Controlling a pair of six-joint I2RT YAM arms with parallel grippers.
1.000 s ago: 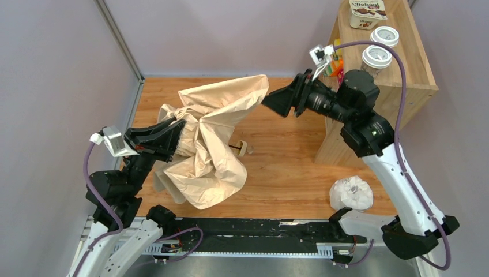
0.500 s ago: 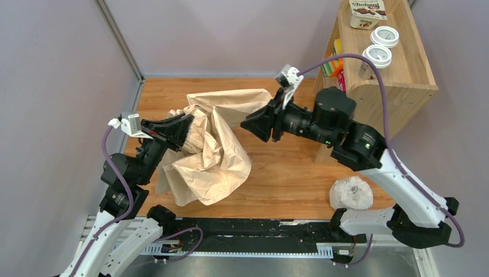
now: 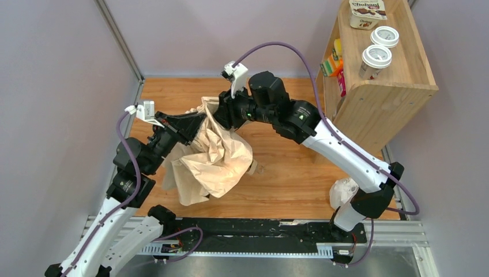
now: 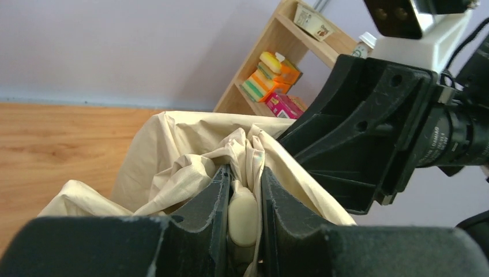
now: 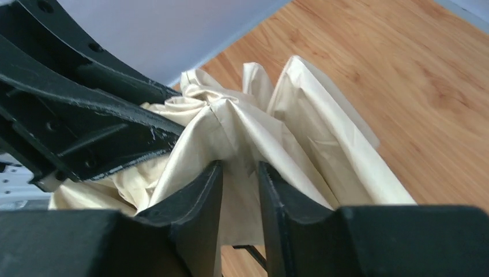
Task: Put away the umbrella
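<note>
Cream crumpled-fabric umbrella, bunched left of centre on the light wooden table.
We clamp its upper folds with the left gripper, closed at 10 o'clock, right gripper partly open around the fabric at 1 o'clock.

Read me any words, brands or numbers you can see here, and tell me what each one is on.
"Chobani": on the tub on top of the shelf.
Round lids beside the tub: print too small to read.
Pink box inside the shelf: print blurred, unreadable.
</note>
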